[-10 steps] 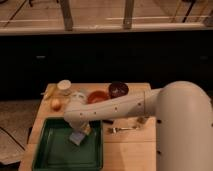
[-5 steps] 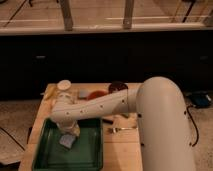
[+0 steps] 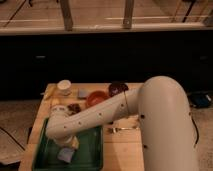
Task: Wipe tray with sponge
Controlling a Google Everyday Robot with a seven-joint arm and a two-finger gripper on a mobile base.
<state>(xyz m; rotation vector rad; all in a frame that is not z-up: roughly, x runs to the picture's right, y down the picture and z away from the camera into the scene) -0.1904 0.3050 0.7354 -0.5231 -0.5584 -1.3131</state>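
Gripper low over tray, six o'clock of middle | we find fingers pinching sponge, pressed flat to wipe.

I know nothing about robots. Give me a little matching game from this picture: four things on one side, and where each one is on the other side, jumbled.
Things:
1 sponge
2 white cup
3 red bowl
4 pincer

Places:
A between a grey block and a dark bowl
B down over the tray, just above the sponge
C lying on the green tray's floor
D back left of the table

Pairs: 1-C, 2-D, 3-A, 4-B
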